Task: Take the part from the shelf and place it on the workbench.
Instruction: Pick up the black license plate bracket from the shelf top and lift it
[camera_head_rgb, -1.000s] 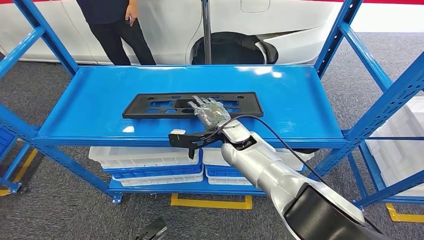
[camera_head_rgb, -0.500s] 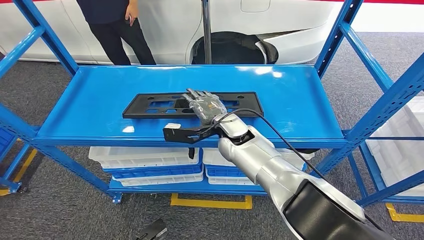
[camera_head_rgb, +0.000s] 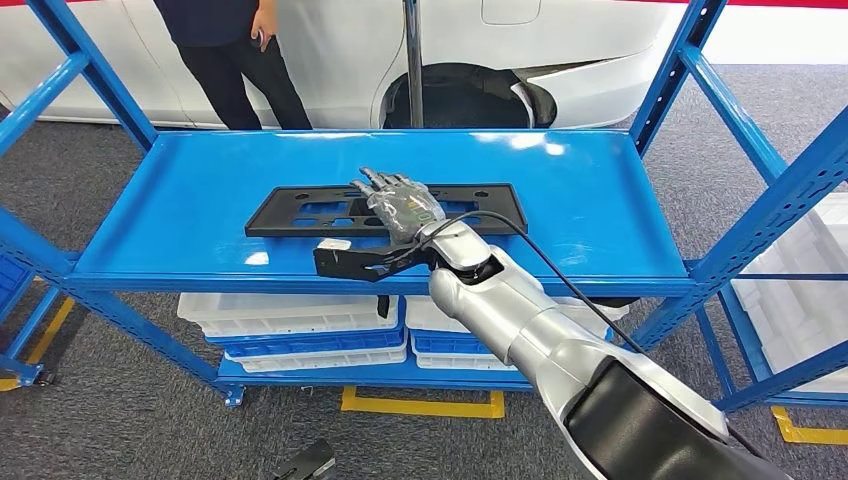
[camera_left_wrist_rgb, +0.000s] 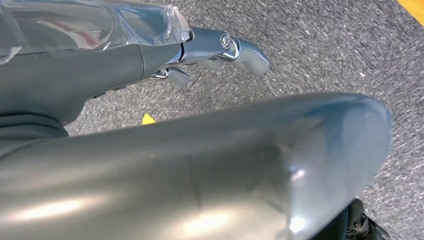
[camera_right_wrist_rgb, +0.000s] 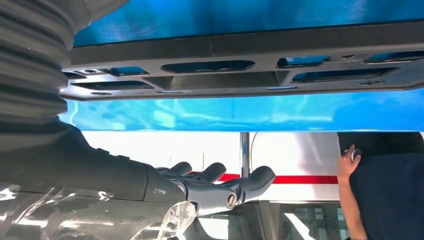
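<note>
Barely begun: the black plate bracket (camera_head_rgb: 385, 209) lies flat mid-shelf (camera_head_rgb: 180, 200), ungripped. The right hand (camera_head_rgb: 398, 203) hovers above it, fingers spread (grasp, lift, carry all remain).

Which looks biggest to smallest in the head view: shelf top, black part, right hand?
1. Shelf top, largest by far.
2. Black part, long and flat.
3. Right hand, smallest, open above the part.

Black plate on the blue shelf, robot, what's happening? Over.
Right robot hand open, fingers spread above the black plate. Plate flat on the blue shelf, not gripped. Left robot hand hangs by the floor. Nothing blocking.
</note>
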